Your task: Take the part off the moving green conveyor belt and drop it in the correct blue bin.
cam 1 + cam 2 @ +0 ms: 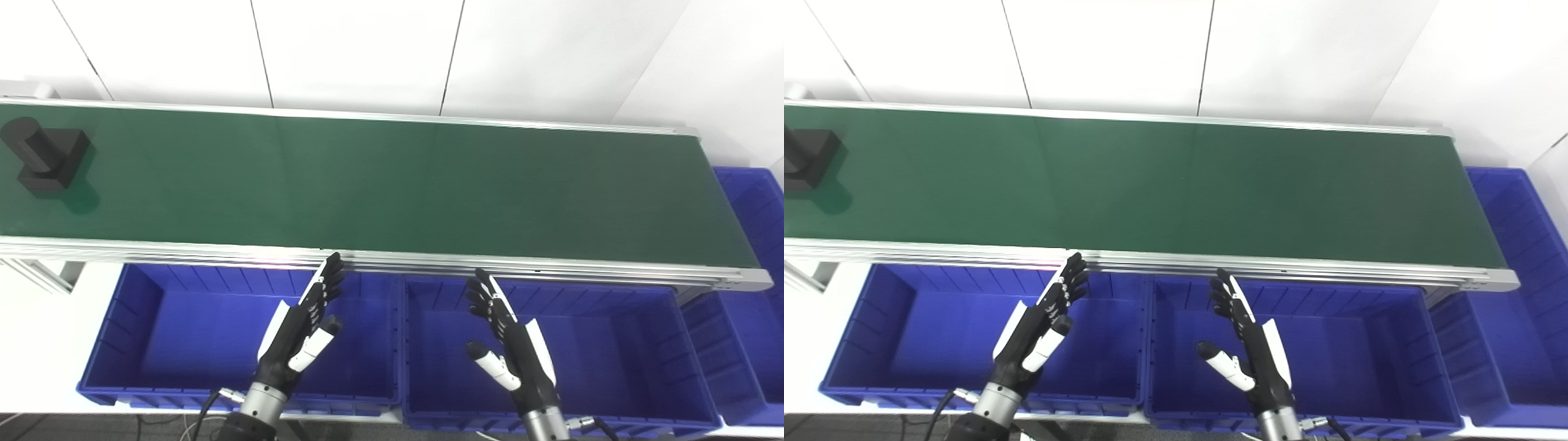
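Left eye view, part [46, 156]: black block with a cylinder on top, at the belt's far left end, well apart from both hands' fingers.
Belt [392, 184]: green, just beyond the fingertips.
Left hand [303, 327]: fingers straight and together, thumb apart, holding nothing, over the left bin [122, 318].
Right hand [505, 340]: likewise empty, over the middle bin [643, 343].
Third bin [753, 257]: far right.

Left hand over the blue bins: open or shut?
Open. The left hand hovers over the left blue plastic bin with fingers extended and together, thumb out, holding nothing.
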`<state>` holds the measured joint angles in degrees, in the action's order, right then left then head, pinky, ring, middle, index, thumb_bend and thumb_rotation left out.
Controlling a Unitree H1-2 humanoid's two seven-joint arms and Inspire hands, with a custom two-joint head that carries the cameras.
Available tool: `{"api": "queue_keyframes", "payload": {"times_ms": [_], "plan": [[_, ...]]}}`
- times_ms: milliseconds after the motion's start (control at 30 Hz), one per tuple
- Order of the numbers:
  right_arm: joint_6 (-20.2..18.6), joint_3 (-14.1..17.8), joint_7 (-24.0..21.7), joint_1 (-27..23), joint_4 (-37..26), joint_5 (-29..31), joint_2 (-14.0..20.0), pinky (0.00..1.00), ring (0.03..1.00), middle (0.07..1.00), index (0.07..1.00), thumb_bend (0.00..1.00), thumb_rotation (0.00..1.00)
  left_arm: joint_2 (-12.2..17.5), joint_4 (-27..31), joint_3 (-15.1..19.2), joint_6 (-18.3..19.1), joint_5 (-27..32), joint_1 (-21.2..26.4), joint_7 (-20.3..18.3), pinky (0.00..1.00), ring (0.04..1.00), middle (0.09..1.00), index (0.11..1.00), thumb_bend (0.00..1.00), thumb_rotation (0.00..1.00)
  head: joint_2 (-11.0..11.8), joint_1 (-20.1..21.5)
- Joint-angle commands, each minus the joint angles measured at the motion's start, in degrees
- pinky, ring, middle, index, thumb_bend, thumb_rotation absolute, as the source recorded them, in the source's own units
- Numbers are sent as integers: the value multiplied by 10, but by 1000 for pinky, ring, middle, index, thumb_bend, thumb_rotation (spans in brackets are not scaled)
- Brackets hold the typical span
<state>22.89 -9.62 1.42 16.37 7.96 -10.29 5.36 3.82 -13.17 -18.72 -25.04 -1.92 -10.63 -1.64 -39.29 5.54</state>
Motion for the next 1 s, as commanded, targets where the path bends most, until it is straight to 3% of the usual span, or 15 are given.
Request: {"api": "queue_keyframes", "payload": {"times_ms": [0, 367, 967], "plan": [[39, 3, 1, 0, -6, 11, 2, 849, 885, 912, 975, 889, 835, -8, -3, -5, -19, -14, 14, 20, 926, 949, 975, 975, 733, 883, 5, -2], [39, 6, 21, 7, 0, -7, -4, 845, 892, 919, 967, 867, 805, 28, -39, -72, -19, -52, 33, 122, 909, 930, 946, 935, 792, 846, 28, 6], [40, -5, 57, -2, 27, -22, -6, 843, 883, 910, 971, 839, 786, 61, -71, -142, -19, -47, 57, 215, 866, 897, 915, 906, 781, 848, 68, 17]]}}
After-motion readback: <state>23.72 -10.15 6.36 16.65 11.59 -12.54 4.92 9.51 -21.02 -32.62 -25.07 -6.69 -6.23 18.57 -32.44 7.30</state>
